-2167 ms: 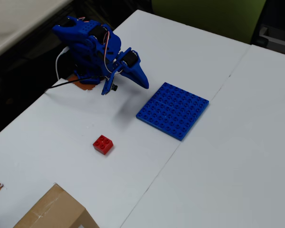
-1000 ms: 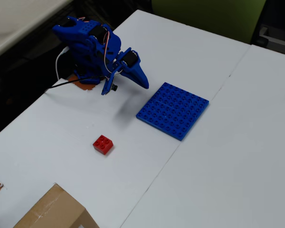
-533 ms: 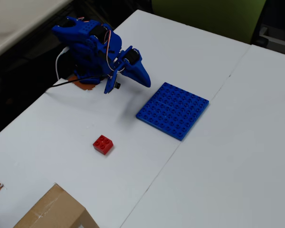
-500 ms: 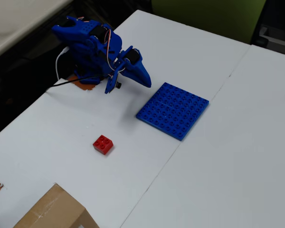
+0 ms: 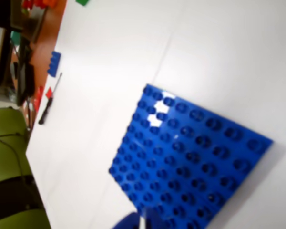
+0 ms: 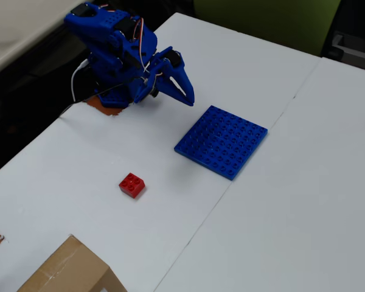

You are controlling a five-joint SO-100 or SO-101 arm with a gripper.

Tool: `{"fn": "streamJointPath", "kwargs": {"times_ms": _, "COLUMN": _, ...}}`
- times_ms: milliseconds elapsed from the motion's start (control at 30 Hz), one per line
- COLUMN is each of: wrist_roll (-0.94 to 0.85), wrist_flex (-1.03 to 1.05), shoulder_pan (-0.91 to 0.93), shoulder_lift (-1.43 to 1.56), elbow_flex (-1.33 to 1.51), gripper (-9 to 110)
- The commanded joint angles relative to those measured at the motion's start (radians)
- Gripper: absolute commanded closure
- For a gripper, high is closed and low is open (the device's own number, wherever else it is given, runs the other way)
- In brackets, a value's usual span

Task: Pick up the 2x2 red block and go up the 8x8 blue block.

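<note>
The red block (image 6: 132,185) sits alone on the table (image 6: 304,201), left of the blue plate (image 6: 221,142). A cardboard box (image 6: 70,270) lies nearer. The jaws (image 6: 185,91) hang pressed together, empty, beyond the plate.

The wrist view is blurred, its bottom edge cutting off the 8x8 blue block (image 5: 190,157).

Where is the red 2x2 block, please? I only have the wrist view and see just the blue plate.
Observer: In the overhead view the 2x2 red block sits on the white table, to the lower left of the 8x8 blue block, apart from it.
Operator: Is the gripper near it?
Observer: No, the gripper hangs to the upper left of the plate, holding nothing.
Operator: Anything else close to the red block?
Observer: A cardboard box stands at the bottom edge, well clear of it.
</note>
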Motion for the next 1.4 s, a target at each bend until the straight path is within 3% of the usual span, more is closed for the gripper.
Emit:
{"fn": "streamJointPath", "kwargs": {"times_ms": 0, "wrist_roll": -0.104, "wrist_flex": 0.124, "shoulder_pan": 0.003, "shoulder_lift": -0.144, "elbow_flex": -0.256, "gripper": 101}}
{"fn": "streamJointPath", "kwargs": {"times_ms": 167, "wrist_roll": -0.370, "wrist_flex": 0.353, "shoulder_pan": 0.075, "shoulder_lift": -0.307, "elbow_flex": -0.497, "gripper": 99}}
{"fn": "streamJointPath", "kwargs": {"times_ms": 733, "wrist_roll": -1.419, "wrist_flex": 0.792, "shoulder_pan": 0.457, "shoulder_lift": -0.919, "elbow_flex": -1.086, "gripper": 96}}
{"fn": "streamJointPath", "kwargs": {"times_ms": 933, "wrist_roll": -1.712, "wrist_flex": 0.756, "shoulder_pan": 0.604, "shoulder_lift": -1.083, "elbow_flex": -1.149, "gripper": 96}}
{"fn": "streamJointPath", "kwargs": {"times_ms": 1367, "wrist_roll": -1.868, "wrist_flex": 0.414, "shoulder_pan": 0.696, "shoulder_lift": -1.341, "elbow_flex": -1.129, "gripper": 82}}
